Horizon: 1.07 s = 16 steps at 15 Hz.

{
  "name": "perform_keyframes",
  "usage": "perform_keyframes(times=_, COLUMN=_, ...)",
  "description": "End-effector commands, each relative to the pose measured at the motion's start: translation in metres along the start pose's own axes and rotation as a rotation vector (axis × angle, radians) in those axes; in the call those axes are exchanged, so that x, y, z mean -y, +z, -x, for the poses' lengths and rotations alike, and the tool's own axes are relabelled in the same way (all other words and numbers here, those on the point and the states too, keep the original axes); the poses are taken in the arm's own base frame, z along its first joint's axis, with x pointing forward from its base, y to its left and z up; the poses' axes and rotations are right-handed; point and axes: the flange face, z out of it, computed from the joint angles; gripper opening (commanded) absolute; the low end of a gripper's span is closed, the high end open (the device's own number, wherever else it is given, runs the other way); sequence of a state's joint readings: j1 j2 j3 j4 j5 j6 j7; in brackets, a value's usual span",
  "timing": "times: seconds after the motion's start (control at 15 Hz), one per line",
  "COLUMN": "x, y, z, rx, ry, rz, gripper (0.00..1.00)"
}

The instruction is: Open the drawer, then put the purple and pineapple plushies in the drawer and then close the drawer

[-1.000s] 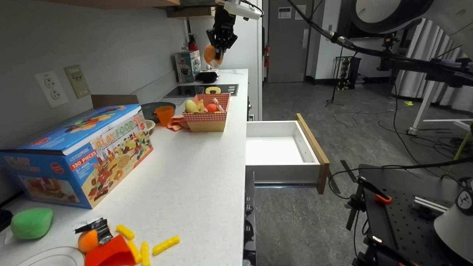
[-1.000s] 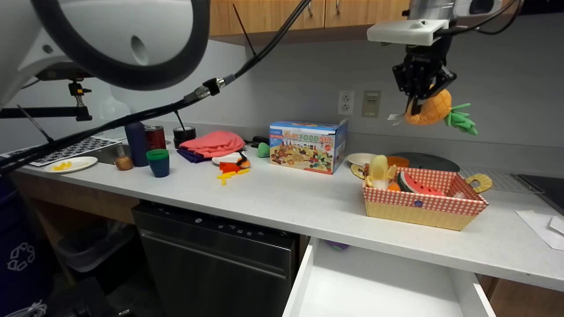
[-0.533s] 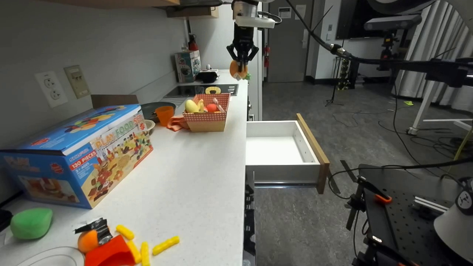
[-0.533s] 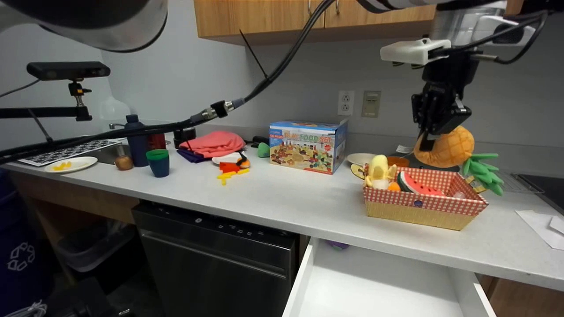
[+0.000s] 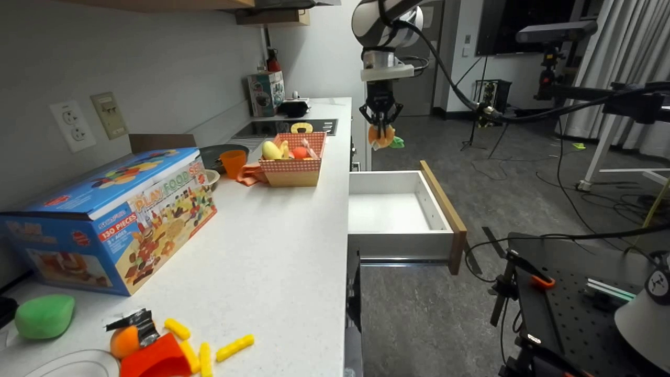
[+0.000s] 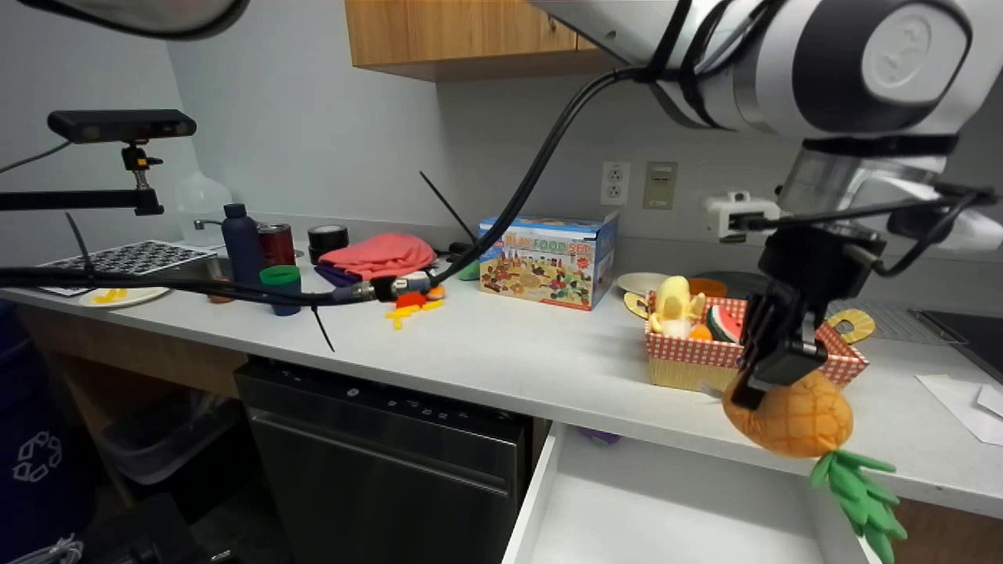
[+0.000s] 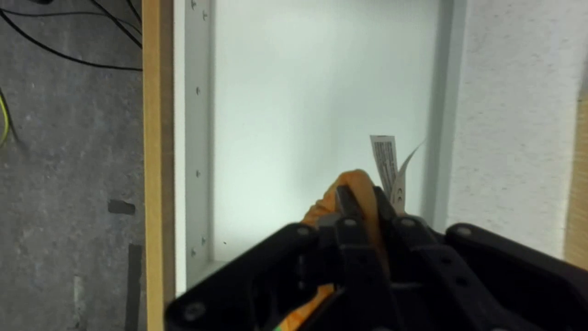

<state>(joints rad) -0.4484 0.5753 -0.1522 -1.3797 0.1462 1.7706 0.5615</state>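
The pineapple toy (image 6: 807,419) hangs tipped in the air, with its green leaves (image 6: 854,493) pointing to 5 o'clock in an exterior view. The hand (image 7: 363,195) has it squeezed between two fingers (image 7: 348,204). In the wrist view, paper tags (image 7: 385,158) stick out at 1 o'clock from the fingers, and the drawer (image 7: 294,105) is underneath, wide open. In an exterior view, a bit of a purple toy (image 6: 601,435) peeks out at 10 o'clock in the drawer; the bench (image 6: 509,356) hides the rest. The basket (image 6: 686,374) sits on the bench at 11 o'clock from the pineapple toy, with a banana (image 6: 672,299) and a watermelon slice (image 6: 722,323) inside. Farther off, at 10 o'clock, is a play food box (image 6: 541,270). Yellow sticks (image 5: 235,347) lie at 7 o'clock in an exterior view.
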Motion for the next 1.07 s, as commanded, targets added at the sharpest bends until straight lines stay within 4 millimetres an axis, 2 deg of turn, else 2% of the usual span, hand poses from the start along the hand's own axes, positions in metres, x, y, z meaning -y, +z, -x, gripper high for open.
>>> perform_keyframes(times=0.0, x=-0.047, y=0.055, z=0.009, rx=0.066, ry=0.11, rz=0.011, gripper=0.03)
perform_keyframes(times=0.07, x=-0.061, y=0.071, z=0.008, rx=0.076, ry=0.137, rz=0.012, gripper=0.03)
perform_keyframes(times=0.13, x=-0.072, y=0.089, z=0.01, rx=0.092, ry=0.16, rz=0.003, gripper=0.35)
perform_keyframes(times=0.2, x=-0.084, y=0.104, z=0.013, rx=0.099, ry=0.165, rz=0.0, gripper=0.37)
perform_keyframes(times=0.33, x=-0.107, y=0.13, z=0.021, rx=0.085, ry=0.152, rz=0.009, gripper=0.52)
perform_keyframes(times=0.4, x=-0.117, y=0.14, z=0.027, rx=0.068, ry=0.133, rz=0.013, gripper=0.59)
perform_keyframes(times=0.53, x=-0.122, y=0.147, z=0.047, rx=0.006, ry=0.056, rz=0.002, gripper=0.74)
perform_keyframes(times=0.6, x=-0.117, y=0.144, z=0.056, rx=-0.029, ry=-0.004, rz=0.001, gripper=0.83)
perform_keyframes(times=0.73, x=-0.12, y=0.147, z=0.068, rx=-0.07, ry=-0.099, rz=0.01, gripper=0.98)
perform_keyframes(times=0.93, x=-0.121, y=0.143, z=0.086, rx=-0.114, ry=-0.255, rz=0.009, gripper=1.0)
perform_keyframes(times=1.0, x=-0.087, y=0.095, z=0.06, rx=-0.12, ry=-0.307, rz=0.013, gripper=1.0)
